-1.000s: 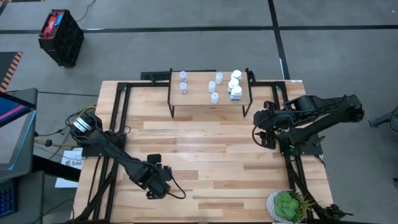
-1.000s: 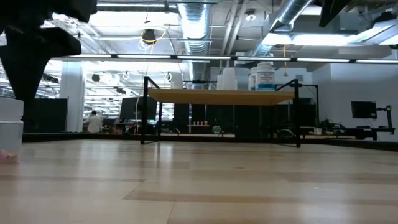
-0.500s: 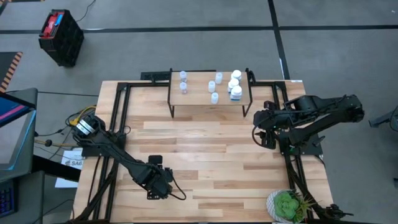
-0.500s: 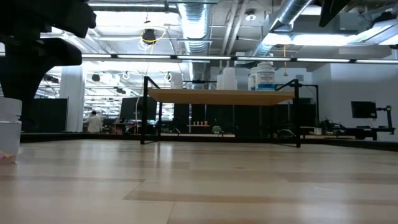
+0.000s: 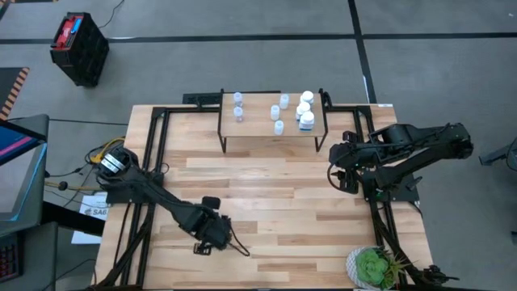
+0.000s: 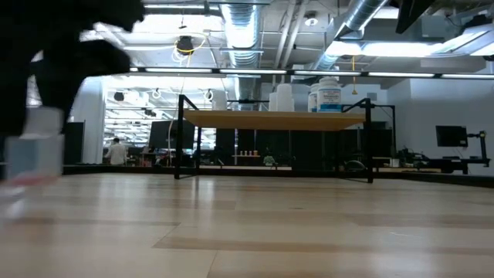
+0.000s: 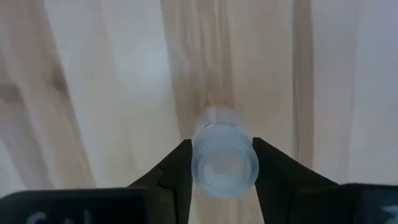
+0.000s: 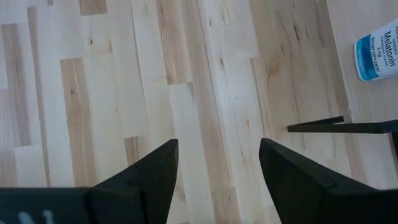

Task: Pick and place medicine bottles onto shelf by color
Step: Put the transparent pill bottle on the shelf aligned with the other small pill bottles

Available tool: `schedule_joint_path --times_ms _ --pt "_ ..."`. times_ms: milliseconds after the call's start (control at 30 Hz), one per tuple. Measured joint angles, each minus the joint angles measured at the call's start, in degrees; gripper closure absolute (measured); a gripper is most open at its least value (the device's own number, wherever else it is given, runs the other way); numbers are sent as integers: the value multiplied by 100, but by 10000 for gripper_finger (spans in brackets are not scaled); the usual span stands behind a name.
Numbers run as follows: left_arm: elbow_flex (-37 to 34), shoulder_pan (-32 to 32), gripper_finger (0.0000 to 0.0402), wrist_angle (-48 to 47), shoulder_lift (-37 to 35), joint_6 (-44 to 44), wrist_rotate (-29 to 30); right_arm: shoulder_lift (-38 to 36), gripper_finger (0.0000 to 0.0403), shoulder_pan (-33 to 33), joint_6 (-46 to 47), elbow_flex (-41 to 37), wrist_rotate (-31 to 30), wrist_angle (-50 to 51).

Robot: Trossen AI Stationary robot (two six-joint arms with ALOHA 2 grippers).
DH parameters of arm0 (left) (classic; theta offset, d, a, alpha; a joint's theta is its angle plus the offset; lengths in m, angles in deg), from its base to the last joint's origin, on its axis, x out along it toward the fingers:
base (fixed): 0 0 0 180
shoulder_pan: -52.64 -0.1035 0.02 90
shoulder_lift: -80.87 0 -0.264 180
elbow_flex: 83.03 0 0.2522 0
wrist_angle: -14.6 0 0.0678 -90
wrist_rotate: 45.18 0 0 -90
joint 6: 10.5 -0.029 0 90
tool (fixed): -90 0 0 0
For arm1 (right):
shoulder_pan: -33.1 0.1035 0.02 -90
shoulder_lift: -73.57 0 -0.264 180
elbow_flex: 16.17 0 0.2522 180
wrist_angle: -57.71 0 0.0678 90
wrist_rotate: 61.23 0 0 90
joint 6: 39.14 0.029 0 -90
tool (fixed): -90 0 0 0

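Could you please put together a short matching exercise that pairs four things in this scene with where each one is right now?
Things:
1. pale-blue bottle
2. white bottles
3. potted plant
4. right gripper

Places:
A. at the table's near right corner
B. between the left gripper's fingers, at the table's near left
C. over bare tabletop beside the shelf's right end, fingers apart and holding nothing
D. clustered at the right end of the shelf

Pairs: 1-B, 2-D, 3-A, 4-C
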Motion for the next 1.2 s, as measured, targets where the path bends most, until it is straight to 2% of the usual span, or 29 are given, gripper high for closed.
schedule_joint_path --times_ms 200,300,467,700,933,1200 --pt "856 -834 283 -946 0 -1544 -82 -1 155 -1 -5 1 0 59" --pt "1382 -1496 275 -1354 0 -2297 31 0 155 0 -5 1 0 62" --pt "2318 -2721 293 -1592 0 -3531 18 -1 155 -1 -53 0 0 159" --pt "3473 -4259 280 -2032 0 -4660 -150 -1 155 -1 -53 -1 0 500" --pt "3604 -5374 291 -2049 -2 -5439 -629 0 155 1 -69 1 0 577" --pt "3605 -5823 279 -1900 37 -5861 -690 0 155 0 -47 1 0 558"
